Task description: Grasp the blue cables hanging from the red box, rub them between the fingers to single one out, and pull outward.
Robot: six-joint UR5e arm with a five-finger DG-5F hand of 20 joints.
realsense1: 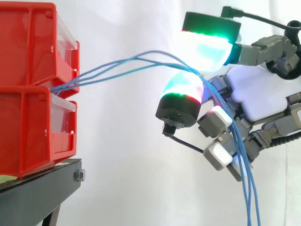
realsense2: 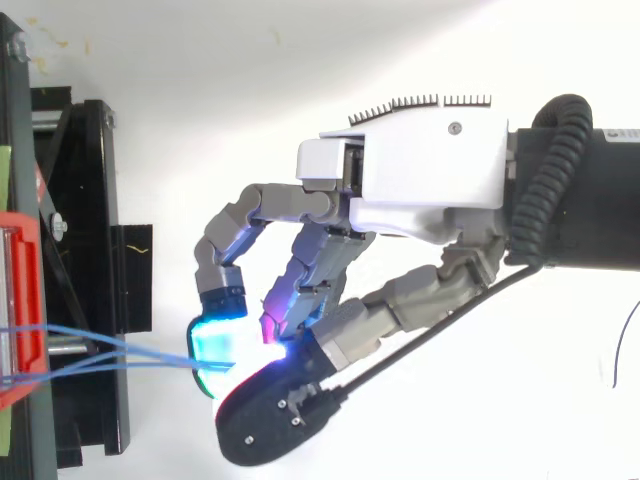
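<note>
We can read no writing from here. The one thing that looks like a label is a white strip on the black arm at the right edge of the top view, and what it says is too small to tell.

Two red bins are stacked on the black stand [realsense1: 42,188] before the white curtain [realsense1: 131,155]. The upper red bin [realsense1: 28,42] sits directly on the lower one. Each has a clear front panel, but we cannot tell what lies inside.

The blue cables [realsense1: 141,57] come out at the seam where the two bins meet. They rise in a shallow arc toward the hand [realsense1: 263,92], well apart from the bins.

In the side view the cables pass between two glowing fingers [realsense1: 209,47], one above and one below. These two are pressed toward each other and pinch the cables. Past the pinch the cables bend down across the palm and hang loose to the bottom edge of the view. The other fingers are curled below the palm.

From above, the cables [realsense2: 150,350] run level from the red bin at the left edge to the cyan pad.
</note>
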